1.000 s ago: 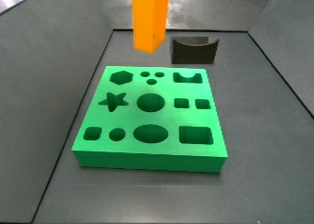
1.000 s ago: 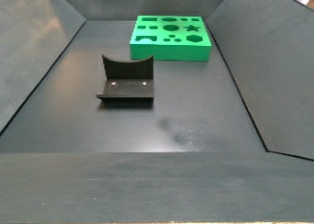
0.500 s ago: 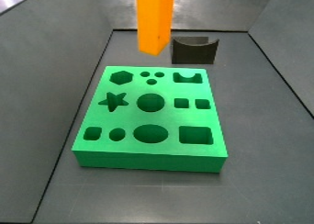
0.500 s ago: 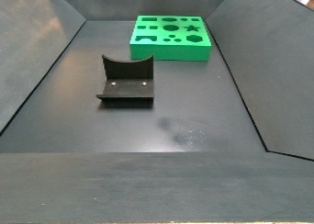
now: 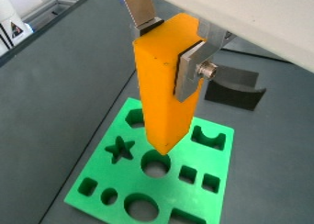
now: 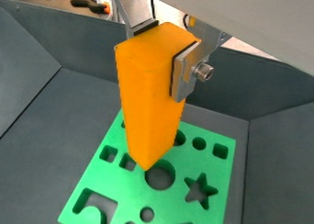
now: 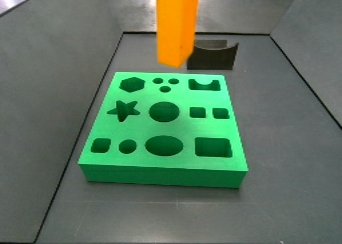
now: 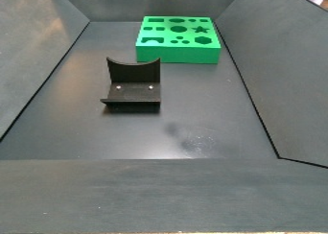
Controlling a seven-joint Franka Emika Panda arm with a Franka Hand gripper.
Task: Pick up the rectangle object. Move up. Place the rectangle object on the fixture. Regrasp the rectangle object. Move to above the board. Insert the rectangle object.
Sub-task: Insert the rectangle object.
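Hand [image 5: 168, 46] gripping block [image 5: 163, 90] above board [image 5: 110, 177]

Pincer [image 5: 168, 46] above both side views' top edge (rectangle object [image 7: 178, 24] cropped there), out of sight.

even, bright overhead light — soft shadows, faint floor glare, slightly soft focus.

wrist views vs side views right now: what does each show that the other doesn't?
Only the wrist views show the pincer: its silver fingers clamp the upper part of the rectangle object, which hangs upright above the board.

Only the side views show the whole fixture, bare, apart from the board, and the dark floor.

Both show the orange block off the board, not yet inserted, and the board's holes all unfilled.
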